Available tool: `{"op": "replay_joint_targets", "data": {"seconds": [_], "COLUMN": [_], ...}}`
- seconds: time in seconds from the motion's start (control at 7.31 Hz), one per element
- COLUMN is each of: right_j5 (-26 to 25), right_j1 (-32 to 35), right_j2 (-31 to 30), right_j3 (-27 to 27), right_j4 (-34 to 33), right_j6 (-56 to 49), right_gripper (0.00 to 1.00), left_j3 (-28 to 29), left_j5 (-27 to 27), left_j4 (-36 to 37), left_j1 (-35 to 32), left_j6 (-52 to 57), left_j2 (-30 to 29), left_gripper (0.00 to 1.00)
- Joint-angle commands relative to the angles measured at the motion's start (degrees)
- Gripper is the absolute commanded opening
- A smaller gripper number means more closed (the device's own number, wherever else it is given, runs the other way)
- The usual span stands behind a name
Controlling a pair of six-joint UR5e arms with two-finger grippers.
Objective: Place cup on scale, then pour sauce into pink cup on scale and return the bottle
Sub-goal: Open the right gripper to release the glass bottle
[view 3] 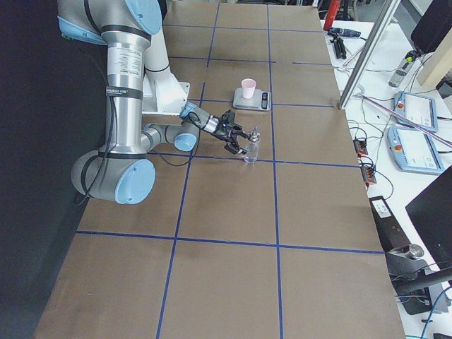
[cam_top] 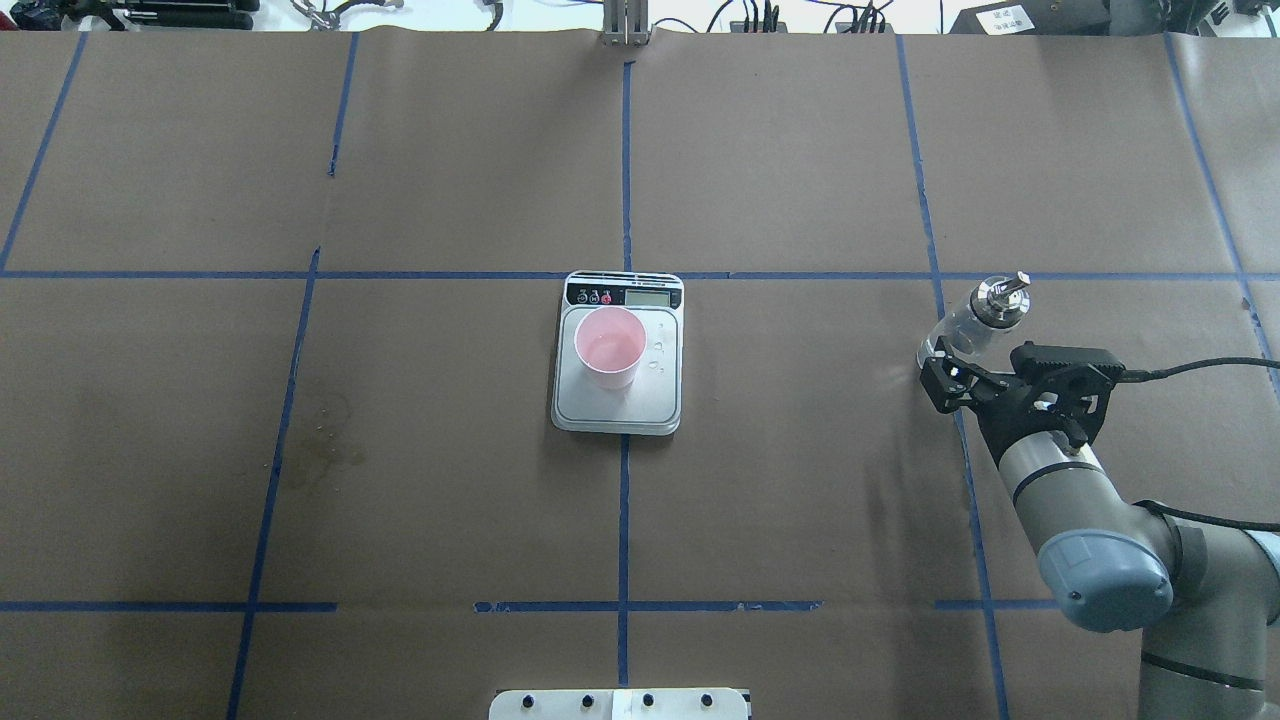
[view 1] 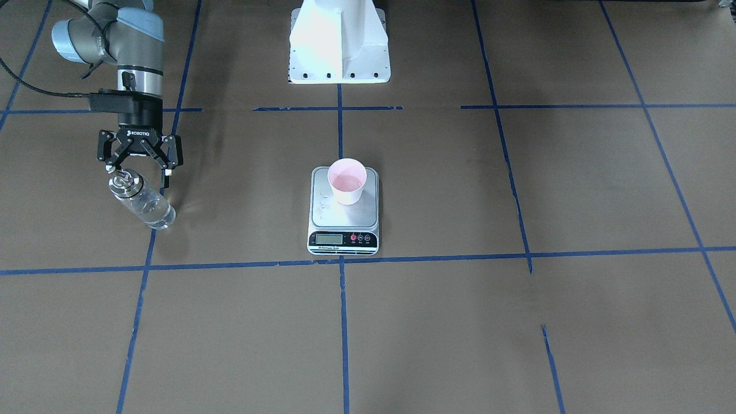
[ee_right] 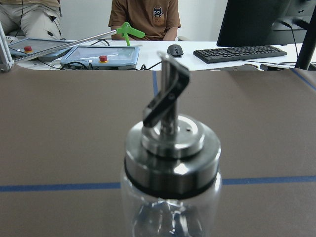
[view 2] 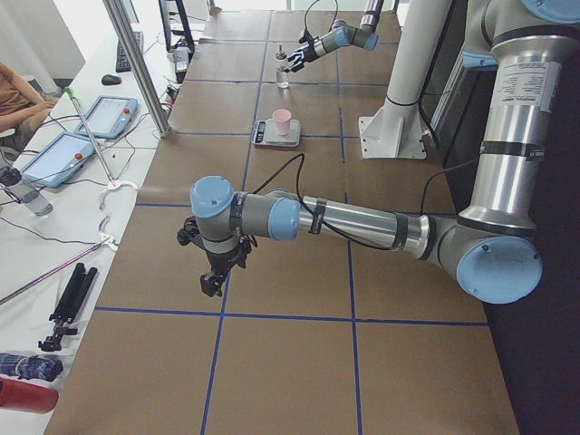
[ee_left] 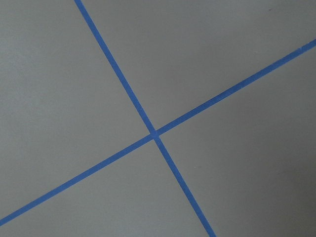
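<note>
Exterior front-facing, left side – right gripper [view 1: 138,171] spread wide by the bottle [view 1: 146,204] top, gripping nothing; cup [view 1: 347,181] sits on scale [view 1: 345,221] mid-frame – left gripper [view 2: 210,283], can't tell.

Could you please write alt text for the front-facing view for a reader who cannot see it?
A pink cup stands on a kitchen scale at the middle of a brown table crossed by blue tape lines. At the view's left, the robot's right gripper is open by the top of a clear glass bottle standing on it.
</note>
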Motion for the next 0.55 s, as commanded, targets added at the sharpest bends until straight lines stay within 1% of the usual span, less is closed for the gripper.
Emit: {"op": "replay_joint_targets", "data": {"seconds": [0.0,0.14,0.27,0.41], "right_j5": [-1.4,-1.4,-1.4,-1.2], "right_j1": [-4.1,-4.7,-4.6,-4.3], "right_j2": [-6.7,-9.6,-14.4,-17.0], "right_j3": [6.0,9.3,14.7,19.2], "right_j4": [0.0,-0.2,-0.4,-0.7], "right_j6": [0.5,0.5,0.4,0.3], "right_gripper": [0.98,1.00,1.00,1.00], "left_j3": [-0.1,-0.5,-0.8,-0.9], "left_j5": [0.0,0.0,0.1,0.1], "left_j4": [0.0,0.0,0.0,0.1], "left_j1": [0.0,0.0,0.0,-0.1], "left_j6": [0.0,0.0,0.0,0.0], "left_j2": [0.1,0.2,0.2,0.3], "left_gripper": [1.00,1.00,1.00,1.00]}}
